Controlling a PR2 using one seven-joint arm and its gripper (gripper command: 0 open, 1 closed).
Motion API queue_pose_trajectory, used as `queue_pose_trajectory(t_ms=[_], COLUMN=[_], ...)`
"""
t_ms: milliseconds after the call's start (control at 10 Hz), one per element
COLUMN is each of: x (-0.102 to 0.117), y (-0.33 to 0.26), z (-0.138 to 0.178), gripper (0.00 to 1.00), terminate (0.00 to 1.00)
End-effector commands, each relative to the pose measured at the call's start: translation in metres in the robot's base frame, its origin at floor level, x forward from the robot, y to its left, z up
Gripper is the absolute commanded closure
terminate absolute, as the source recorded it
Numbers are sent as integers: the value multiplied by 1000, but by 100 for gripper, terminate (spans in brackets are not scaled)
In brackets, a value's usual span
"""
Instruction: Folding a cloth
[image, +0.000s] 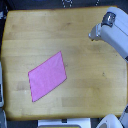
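At the exterior view's left, the cloth (47, 76) lies flat and fully spread on the wooden bench (75, 30), in the lower-left part of the boards. It is a plain pink four-sided piece set askew to the bench edges: its long axis climbs from a low corner near the exterior view's left, close to the front edge, to a high corner nearer the middle of the bench. No fold or lifted edge shows, so the folding looks not yet begun.

Moving toward the middle, bare wood separates the cloth from everything else; nothing touches the fabric.

At the exterior view's right, the robot's one visible arm (112, 35) enters from the upper-right corner, its pale housing hanging over that end of the bench. The hand itself cannot be made out, so whether it is released or clenched cannot be told; it plainly holds no cloth.

The relation that matters: the cloth lies well apart from the arm, down and toward the exterior view's left of it, roughly along the bench's diagonal. The cloth's upper corner is the one nearest the arm, and likely the natural first place to grasp.
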Motion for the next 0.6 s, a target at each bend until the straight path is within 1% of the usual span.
queue_pose_trajectory(t_ms=[0,100,200,300,500], x=[0,2,-4,-5,-17], y=[2,17,44,53,76], z=[0,-2,-10,-16,-34], gripper=[0,0,0,0,0], terminate=[0,0,0,0,0])
